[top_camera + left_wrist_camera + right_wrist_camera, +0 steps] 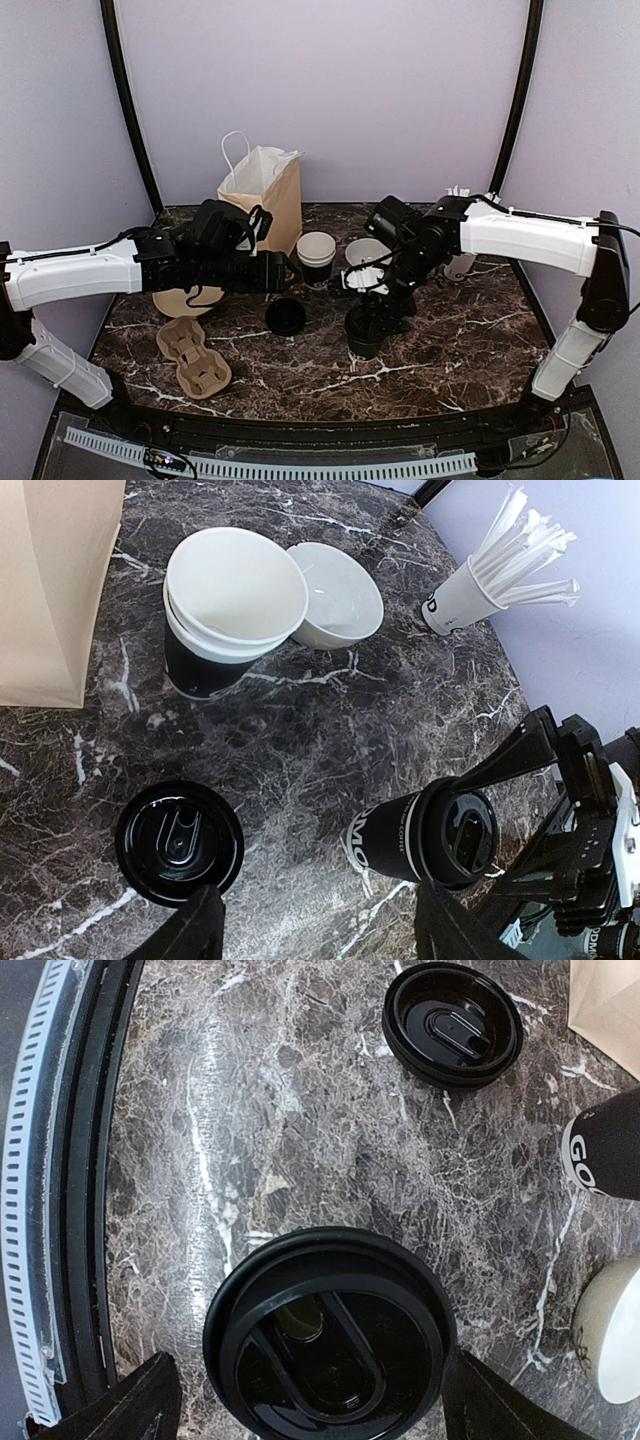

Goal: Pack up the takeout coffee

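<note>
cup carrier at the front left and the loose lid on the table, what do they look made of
Cup carrier: looks like moulded paper pulp, matte tan, with soft rounded wells. Loose lid: probably thin plastic, glossy black, with highlights on its moulded rim.

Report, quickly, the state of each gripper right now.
Left gripper: open, holding nothing.
Right gripper: open, straddling the lidded coffee cup; no firm grip visible.
</note>
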Motion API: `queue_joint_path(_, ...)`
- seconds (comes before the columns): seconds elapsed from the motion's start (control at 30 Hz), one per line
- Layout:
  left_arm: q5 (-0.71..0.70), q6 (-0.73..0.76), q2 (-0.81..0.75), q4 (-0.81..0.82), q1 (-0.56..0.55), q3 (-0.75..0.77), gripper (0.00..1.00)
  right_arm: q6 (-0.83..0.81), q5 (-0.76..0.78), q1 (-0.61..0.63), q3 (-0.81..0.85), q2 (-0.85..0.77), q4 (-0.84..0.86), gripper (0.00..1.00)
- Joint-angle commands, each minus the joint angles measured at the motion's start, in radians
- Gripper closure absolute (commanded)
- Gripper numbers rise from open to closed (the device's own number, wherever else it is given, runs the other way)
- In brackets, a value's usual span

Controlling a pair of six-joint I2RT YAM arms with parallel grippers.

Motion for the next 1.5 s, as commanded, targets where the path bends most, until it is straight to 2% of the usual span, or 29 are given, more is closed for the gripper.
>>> queue_joint_path(0.0, 0.010, 0.001, -0.024, 0.012, 0.007, -0.015, 0.32, 0.025, 0.050, 0.015, -0.011, 0.014, 0.036, 0.12)
queue_joint_path(0.2, 0.014, 0.002, -0.018, 0.017, 0.008, -0.015, 0.32, 0.027, 0.062, 0.017, -0.012, 0.016, 0.036, 0.19)
queue_joint_path(0.4, 0.024, 0.009, -0.004, 0.020, 0.010, -0.010, 0.32, 0.032, 0.064, 0.018, -0.029, 0.011, 0.040, 0.15)
queue_joint_path(0.63, 0.032, 0.009, 0.007, 0.026, 0.011, -0.010, 0.32, 0.043, 0.059, 0.018, -0.018, 0.004, 0.024, 0.24)
queue_joint_path(0.83, 0.032, 0.020, 0.011, 0.028, 0.016, -0.002, 0.32, 0.053, 0.105, -0.011, -0.047, -0.110, -0.038, 0.27)
queue_joint_path(1.23, 0.048, 0.079, 0.087, 0.038, 0.037, 0.056, 0.32, 0.011, 0.120, -0.375, -0.285, -0.446, -0.133, 0.27)
queue_joint_path(1.47, 0.091, 0.093, 0.130, 0.045, 0.038, 0.095, 0.32, -0.064, 0.121, -0.630, -0.373, -0.525, -0.150, 0.29)
